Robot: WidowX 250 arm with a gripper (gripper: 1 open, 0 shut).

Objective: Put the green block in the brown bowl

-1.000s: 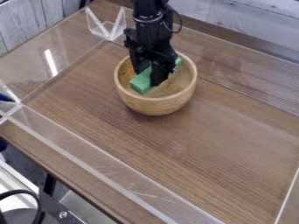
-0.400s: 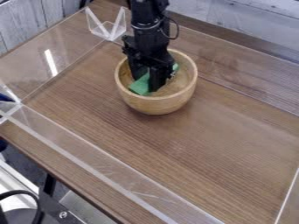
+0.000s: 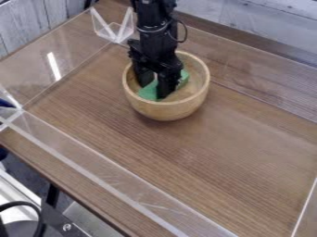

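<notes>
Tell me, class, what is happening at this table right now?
A single robot arm reaches straight down into the brown bowl on the wooden table. Its gripper is low inside the bowl with the green block there beside its fingers. The jaws look parted, so the block seems to be let go inside the bowl, and the arm has not lifted away yet.

Wood-grain table, dark brown, with a low clear acrylic wall around its edge. Clear plastic bracket at the far rim. Pale plank wall behind. Dark cables below the near-left corner.
</notes>
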